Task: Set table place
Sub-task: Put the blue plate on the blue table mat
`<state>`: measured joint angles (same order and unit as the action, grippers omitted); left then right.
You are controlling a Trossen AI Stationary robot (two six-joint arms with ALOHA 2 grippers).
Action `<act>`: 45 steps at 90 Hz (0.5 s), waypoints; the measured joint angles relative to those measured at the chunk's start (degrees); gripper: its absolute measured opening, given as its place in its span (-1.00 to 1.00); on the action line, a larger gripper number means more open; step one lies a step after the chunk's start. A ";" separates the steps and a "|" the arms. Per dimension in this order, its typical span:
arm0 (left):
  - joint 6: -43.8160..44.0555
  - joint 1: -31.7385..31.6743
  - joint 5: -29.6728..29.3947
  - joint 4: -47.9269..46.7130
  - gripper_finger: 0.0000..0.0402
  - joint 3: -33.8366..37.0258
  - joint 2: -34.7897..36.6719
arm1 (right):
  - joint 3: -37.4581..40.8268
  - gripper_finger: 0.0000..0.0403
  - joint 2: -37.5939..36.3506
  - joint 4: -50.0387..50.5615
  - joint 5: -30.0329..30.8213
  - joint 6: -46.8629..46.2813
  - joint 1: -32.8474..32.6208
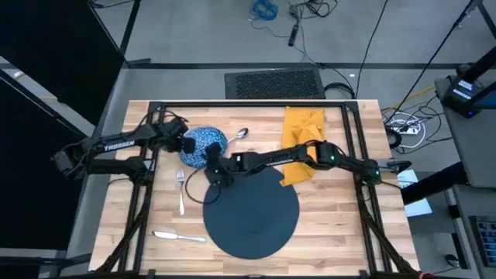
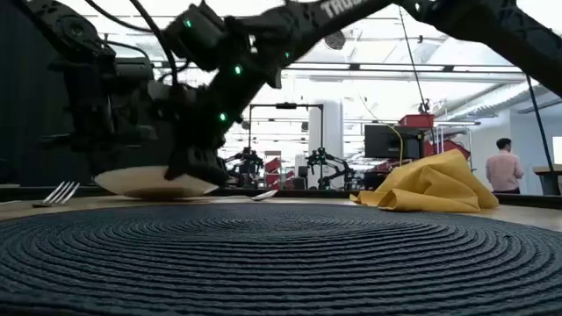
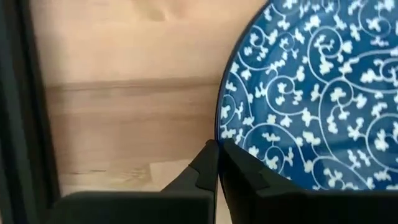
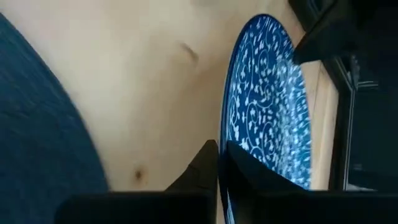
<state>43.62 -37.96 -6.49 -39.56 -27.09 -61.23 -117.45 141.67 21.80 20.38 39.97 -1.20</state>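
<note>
Left gripper (image 1: 188,145) and right gripper (image 1: 212,172) both have jaws clamped on the bowl (image 1: 206,141) rim; napkin (image 1: 301,147) lies on the tabletop (image 1: 333,225).

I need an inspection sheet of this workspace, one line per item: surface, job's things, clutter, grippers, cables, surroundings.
Surface: table of light wooden planks, black frame.
Job's things: dark round mat near the front middle; blue-and-white patterned plate behind it to the left; fork left of the mat; knife at the front left; spoon beside the plate; yellow napkin at the back right.
Clutter: nothing seen.
Grippers: left gripper and right gripper each at the plate's rim, jaws closed on it.
Cables: loose cables on the floor behind the table.
Surroundings: person standing far behind; other arms and monitors.
</note>
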 joint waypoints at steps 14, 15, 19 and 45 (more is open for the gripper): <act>-1.09 0.34 0.58 2.25 -1.00 0.00 0.44 | -2.26 -0.99 -0.02 5.32 1.16 -5.30 -1.11; -1.11 0.40 0.58 2.43 -1.00 0.00 0.44 | -2.30 -0.99 -0.02 5.74 1.21 -5.72 -1.19; -1.46 0.72 0.59 3.03 -1.00 0.00 0.44 | -2.71 -0.99 -0.02 7.75 1.59 -7.50 -1.54; -2.13 5.73 1.85 5.49 -1.00 0.00 0.74 | -3.14 -0.99 -0.33 14.21 7.21 -15.24 -5.11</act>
<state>41.49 -32.23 -4.64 -34.07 -27.09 -60.49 -120.60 141.33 36.01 27.59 24.73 -6.31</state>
